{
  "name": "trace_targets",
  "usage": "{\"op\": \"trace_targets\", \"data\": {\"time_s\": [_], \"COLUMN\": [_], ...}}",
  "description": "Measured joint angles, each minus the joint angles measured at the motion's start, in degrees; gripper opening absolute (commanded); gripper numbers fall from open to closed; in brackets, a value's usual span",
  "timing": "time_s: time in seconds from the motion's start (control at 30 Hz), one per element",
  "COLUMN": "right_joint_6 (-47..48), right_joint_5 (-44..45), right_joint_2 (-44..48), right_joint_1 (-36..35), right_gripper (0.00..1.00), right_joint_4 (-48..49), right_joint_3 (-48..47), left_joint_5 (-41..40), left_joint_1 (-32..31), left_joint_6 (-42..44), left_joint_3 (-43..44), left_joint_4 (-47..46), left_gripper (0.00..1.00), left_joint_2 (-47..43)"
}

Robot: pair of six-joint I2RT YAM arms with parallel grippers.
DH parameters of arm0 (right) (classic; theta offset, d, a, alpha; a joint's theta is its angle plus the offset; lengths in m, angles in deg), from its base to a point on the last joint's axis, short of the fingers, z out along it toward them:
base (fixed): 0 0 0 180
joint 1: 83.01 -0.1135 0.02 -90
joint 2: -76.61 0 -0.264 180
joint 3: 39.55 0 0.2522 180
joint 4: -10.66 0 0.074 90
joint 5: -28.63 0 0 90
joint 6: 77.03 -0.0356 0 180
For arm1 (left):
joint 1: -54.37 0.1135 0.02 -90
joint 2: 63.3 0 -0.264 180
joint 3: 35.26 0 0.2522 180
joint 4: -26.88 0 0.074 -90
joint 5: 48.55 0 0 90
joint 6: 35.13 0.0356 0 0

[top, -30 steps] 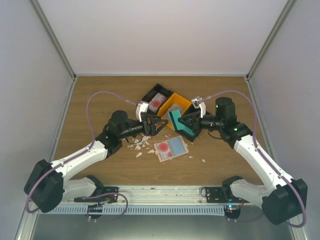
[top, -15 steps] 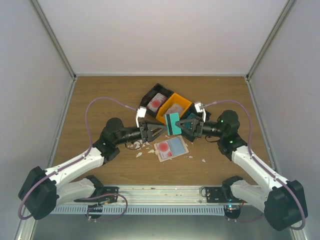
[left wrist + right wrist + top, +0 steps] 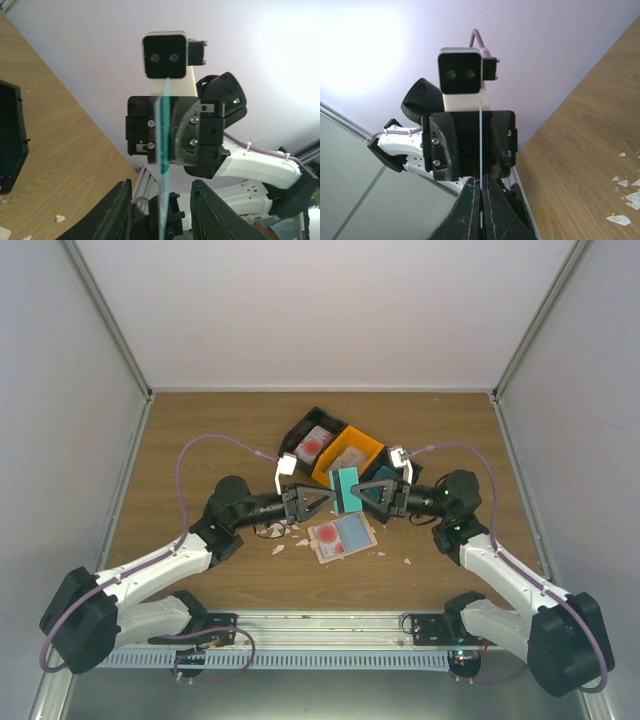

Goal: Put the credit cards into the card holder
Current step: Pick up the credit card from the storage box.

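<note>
Top view, teal card: a teal credit card (image 3: pixel 347 490) hung in the air above the bench (image 3: pixel 200 450), on edge between the two arms' tips.
Top view, card holder: the tan card holder (image 3: pixel 321 558) lay open and flat on the bench, just near of the lifted card, with a red-marked card showing in it.
Top view, bins: a black bin (image 3: pixel 297 430) at the far side held a white card with a red mark (image 3: pixel 314 444). An orange bin (image 3: pixel 372 448) sat just right of it. White scraps (image 3: pixel 285 533) lay left of the holder.
Left wrist view, left jaws: they stood apart, one finger on each side of the edge-on teal card (image 3: pixel 163 165), with a gap either side, so nothing was gripped.
Right wrist view, right jaws: they were pinched tight on the near edge of the card (image 3: pixel 480 145), which showed only as a thin line.
Handling: I judged the card light, stiff and slick. It is best pinched flat on both faces close to one short edge, leaving the other end free for the pocket.
Only in the top view: the holder, the orange bin and the card's teal face.
Only in the wrist views: the true gap of each pair of jaws, and how squarely the card sat between them.
</note>
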Motion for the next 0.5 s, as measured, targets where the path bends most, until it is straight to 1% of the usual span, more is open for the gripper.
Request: {"op": "trace_targets", "data": {"time_s": [0.07, 0.13, 0.17, 0.3, 0.33, 0.37, 0.4, 0.5], "right_joint_6": [-0.85, -1.22, -1.33, -1.29, -1.11, -0.90, -0.61, 2.03], "right_joint_5": [-0.50, -0.76, -0.85, -0.74, -0.68, -0.63, -0.35, 0.09], "right_joint_2": [-0.28, -0.48, -0.63, -1.31, -1.46, -1.51, -1.51, -1.29], "right_joint_1": [-0.15, -0.20, -0.22, -0.24, -0.26, -0.24, -0.13, -0.20], "right_gripper": [0.01, 0.01, 0.01, 0.01, 0.01, 0.02, 0.09, 0.41], "right_joint_4": [1.11, 1.66, 1.95, 1.68, 1.31, 0.87, 0.11, -3.02], "right_joint_3": [0.48, 0.63, 0.63, 1.14, 1.16, 1.16, 1.20, 1.11], "left_joint_5": [0.02, 0.04, 0.07, 0.72, 0.83, 0.92, 1.09, 0.90], "left_joint_1": [-0.02, -0.09, -0.13, -0.35, -0.57, -0.70, -0.74, -0.76], "left_joint_6": [0.07, 0.09, 0.11, 0.28, 0.33, 0.50, 0.50, 1.01], "left_joint_3": [0.09, 0.11, 0.11, 0.63, 0.76, 0.83, 0.85, 0.76], "left_joint_4": [-0.02, 0.07, 0.11, -0.22, -0.22, -0.48, -0.72, -0.68], "left_gripper": [0.37, 0.32, 0.27, 0.05, 0.01, 0.00, 0.00, 0.00], "left_joint_2": [1.09, 2.62, 3.26, 4.59, 4.76, 4.92, 4.92, 5.07]}}
